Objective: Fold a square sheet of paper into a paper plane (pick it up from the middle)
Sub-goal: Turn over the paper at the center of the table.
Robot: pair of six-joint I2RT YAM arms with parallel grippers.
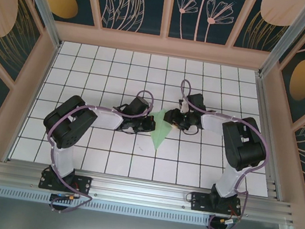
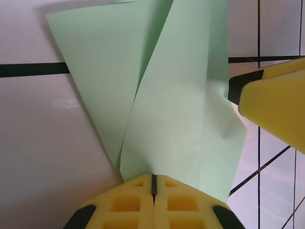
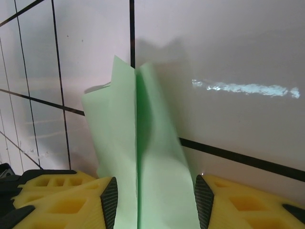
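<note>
The left tool and right tool flank the green paper plane on the gridded table.

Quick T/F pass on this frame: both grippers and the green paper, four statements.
1. The left gripper is shut on the paper. True.
2. The paper is a flat, unfolded square. False: it is folded along a centre crease and tapers to a point.
3. The right gripper is fully closed. False: its jaws stand apart with the paper between them.
4. In the top view the paper sits between the two grippers. True.
</note>
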